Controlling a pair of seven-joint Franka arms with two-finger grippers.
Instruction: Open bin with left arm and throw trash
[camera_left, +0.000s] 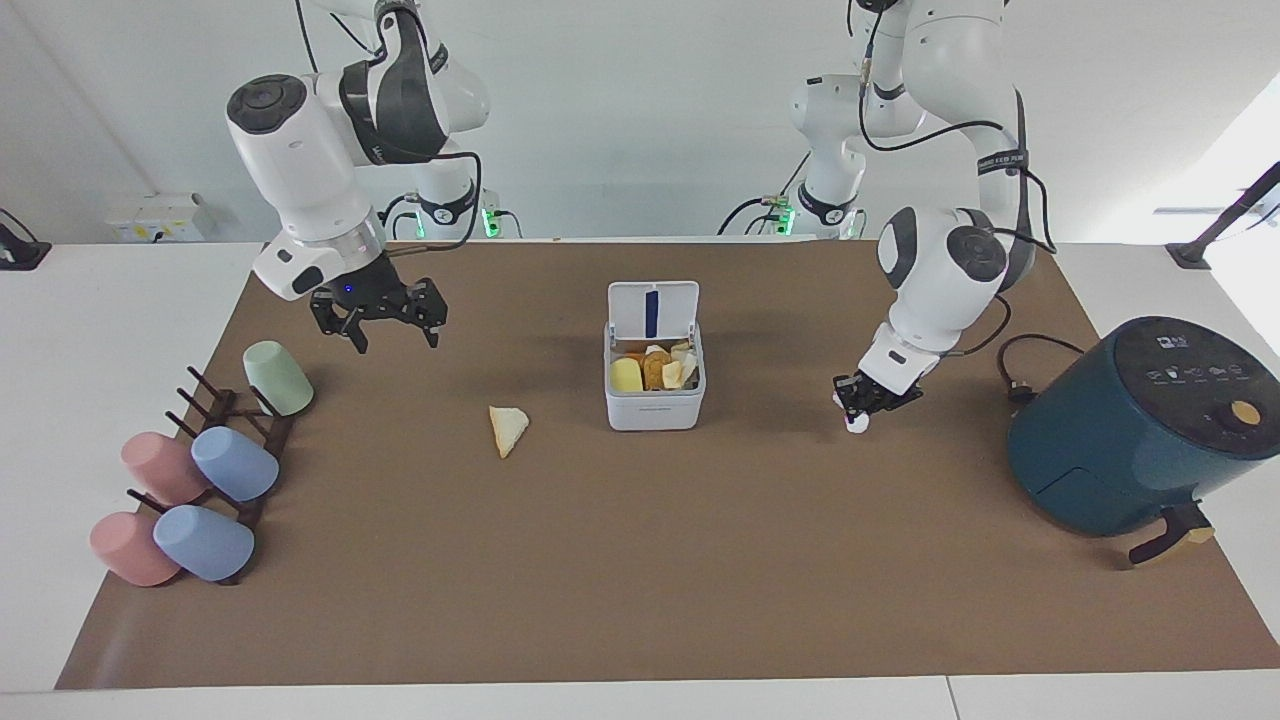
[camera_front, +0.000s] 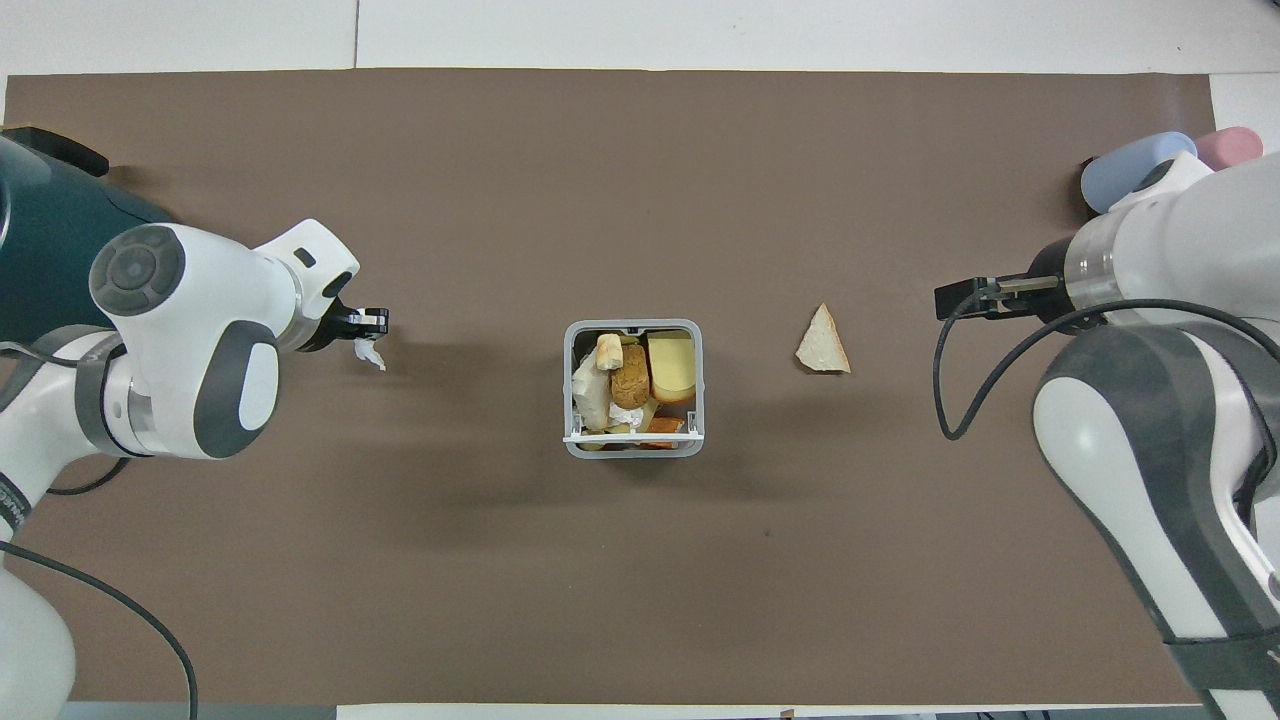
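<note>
The white bin (camera_left: 655, 410) stands mid-mat with its lid (camera_left: 652, 308) upright; its rim also shows in the overhead view (camera_front: 568, 385). Inside lie the pale-yellow lump (camera_left: 626, 376) and other scraps. The cream bread wedge (camera_left: 508, 430) lies on the mat beside the bin, toward the right arm's end; it also shows in the overhead view (camera_front: 823, 346). My left gripper (camera_left: 866, 398) is shut on the white tissue wad (camera_left: 854, 422), low over the mat between the bin and the air fryer; the overhead view shows both the gripper (camera_front: 368, 322) and the wad (camera_front: 371, 353). My right gripper (camera_left: 380, 322) is open and empty, raised over the mat near the cup rack.
A dark-teal air fryer (camera_left: 1140, 430) with its cord stands at the left arm's end. A dark rack (camera_left: 235, 430) with several pastel cups, including a green cup (camera_left: 277, 377), stands at the right arm's end.
</note>
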